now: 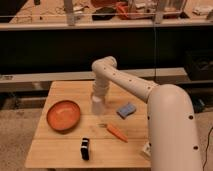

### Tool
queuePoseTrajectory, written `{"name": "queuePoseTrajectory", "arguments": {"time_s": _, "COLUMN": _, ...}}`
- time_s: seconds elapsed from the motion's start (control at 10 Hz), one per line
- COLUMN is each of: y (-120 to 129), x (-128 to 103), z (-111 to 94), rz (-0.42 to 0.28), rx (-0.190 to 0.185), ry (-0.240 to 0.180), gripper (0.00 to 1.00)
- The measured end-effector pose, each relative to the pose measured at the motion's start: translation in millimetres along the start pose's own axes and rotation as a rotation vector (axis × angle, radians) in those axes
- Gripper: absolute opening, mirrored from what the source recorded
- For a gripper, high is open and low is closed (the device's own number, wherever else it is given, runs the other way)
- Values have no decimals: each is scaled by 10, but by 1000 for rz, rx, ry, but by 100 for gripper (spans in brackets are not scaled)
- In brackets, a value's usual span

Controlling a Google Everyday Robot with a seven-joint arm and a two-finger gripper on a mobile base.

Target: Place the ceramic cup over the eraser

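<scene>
Camera view, taking things from largest to smallest: reaching in from the lower right with the white arm (170,120), bending at the elbow above the far half of the table (55,150) and pointing the wrist straight down. Working over a wooden top, with a dark shelf unit (50,50) running behind it. Passing over an orange plate (63,115) on the left side, well apart from the wrist. Leaving alone a carrot (117,132) lying slantwise near the middle and a blue sponge (126,110) just beyond it toward the right, both beside the point for this job. Hanging the gripper (98,101) under the wrist at about the table's centre, right at the cup (97,107), a pale white shape directly below. Not being able to tell how far the jaws are parted, nor whether gripping the cup or only hovering at it, nor whether resting it on the wood or lifting it clear. Finding the eraser (85,148) uncovered near the front edge, left of the carrot, well apart from the cup and closer to the camera. Judging the task as being in its early part: getting to the cup looking done or nearly so; securing it, carrying it toward the front, turning it mouth-down if needed and lowering it over the eraser all yet to do.
</scene>
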Motion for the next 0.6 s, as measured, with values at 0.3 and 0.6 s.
{"name": "queuePoseTrajectory", "arguments": {"time_s": 0.3, "y": 16, "x": -15, "z": 0, "rz": -10, "rx": -2, "ry": 1, "gripper": 6}}
{"name": "queuePoseTrajectory", "arguments": {"time_s": 0.6, "y": 16, "x": -15, "z": 0, "rz": -11, "rx": -2, "ry": 1, "gripper": 6}}
